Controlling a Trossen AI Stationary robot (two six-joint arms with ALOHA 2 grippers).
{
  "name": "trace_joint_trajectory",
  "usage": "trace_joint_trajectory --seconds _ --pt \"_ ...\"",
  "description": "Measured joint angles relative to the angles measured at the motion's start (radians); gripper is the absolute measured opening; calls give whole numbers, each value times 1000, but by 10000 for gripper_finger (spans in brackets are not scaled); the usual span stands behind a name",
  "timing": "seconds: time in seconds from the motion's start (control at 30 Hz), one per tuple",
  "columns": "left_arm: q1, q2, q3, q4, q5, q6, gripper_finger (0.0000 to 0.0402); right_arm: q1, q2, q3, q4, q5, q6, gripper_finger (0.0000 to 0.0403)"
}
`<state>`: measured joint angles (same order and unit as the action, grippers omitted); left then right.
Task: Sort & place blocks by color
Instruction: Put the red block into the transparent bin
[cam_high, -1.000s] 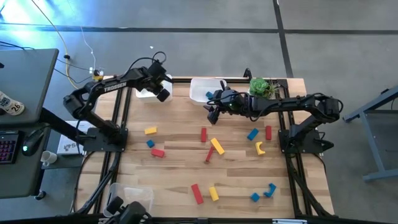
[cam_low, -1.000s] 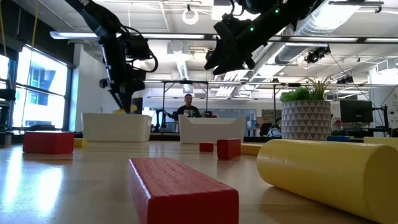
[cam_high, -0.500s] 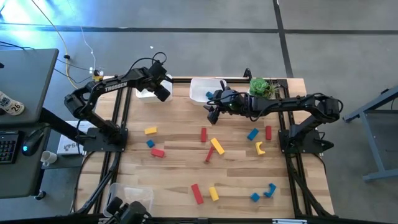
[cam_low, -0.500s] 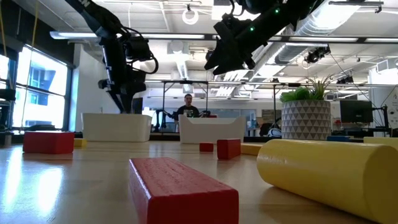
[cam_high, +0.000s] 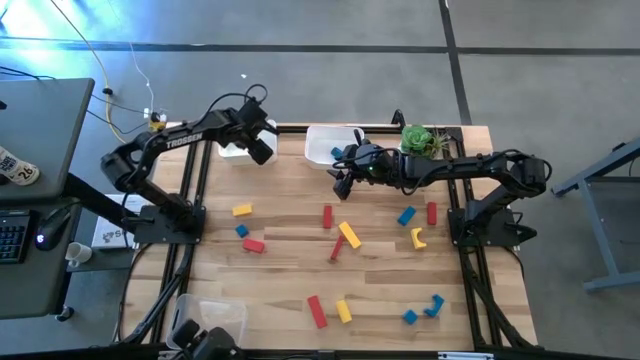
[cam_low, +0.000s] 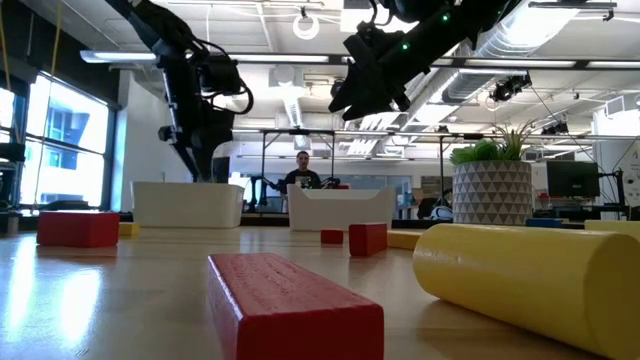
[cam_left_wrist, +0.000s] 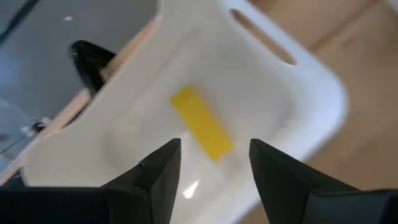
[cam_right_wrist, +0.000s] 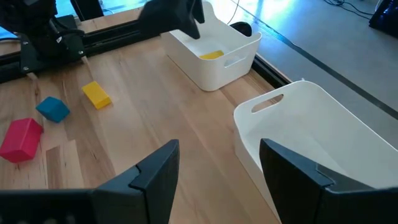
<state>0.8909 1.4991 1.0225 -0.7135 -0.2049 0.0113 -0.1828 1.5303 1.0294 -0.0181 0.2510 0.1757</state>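
1. Progress was slight: one yellow bar (cam_left_wrist: 201, 122) lay in the left bin (cam_left_wrist: 311, 112), and one blue block in the second bin.
2. The second bin (cam_right_wrist: 323, 149), near the plant (cam_high: 417, 138), looked otherwise empty as far as the right wrist view showed.
3. About a dozen red, yellow and blue blocks were scattered on the table (cam_high: 280, 280), among them a red bar (cam_high: 316, 310) and a yellow bar (cam_high: 348, 235).
4. The left gripper (cam_left_wrist: 211, 165) hung over the left bin, fingers apart and holding nothing, the binned bar showing below the gap.
5. That bar lay flat on the bin floor; its long axis ran slantwise to the bin walls.
6. The right gripper (cam_right_wrist: 217, 165) hovered near the second bin, fingers wide and empty.
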Motion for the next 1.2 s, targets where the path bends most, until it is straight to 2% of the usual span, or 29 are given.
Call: trace_joint_trajectory --seconds 0.3,0.6,0.9,1.2 --pt "-94 -93 0 -39 54 0 179 0 0 0 0 0 0 211" --pt "-260 -161 0 -121 108 -26 180 0 0 0 0 0 0 211" --pt "-458 -175 0 -248 121 -27 180 0 0 0 0 0 0 211" --pt "-619 -175 0 -312 121 -113 180 0 0 0 0 0 6 211"
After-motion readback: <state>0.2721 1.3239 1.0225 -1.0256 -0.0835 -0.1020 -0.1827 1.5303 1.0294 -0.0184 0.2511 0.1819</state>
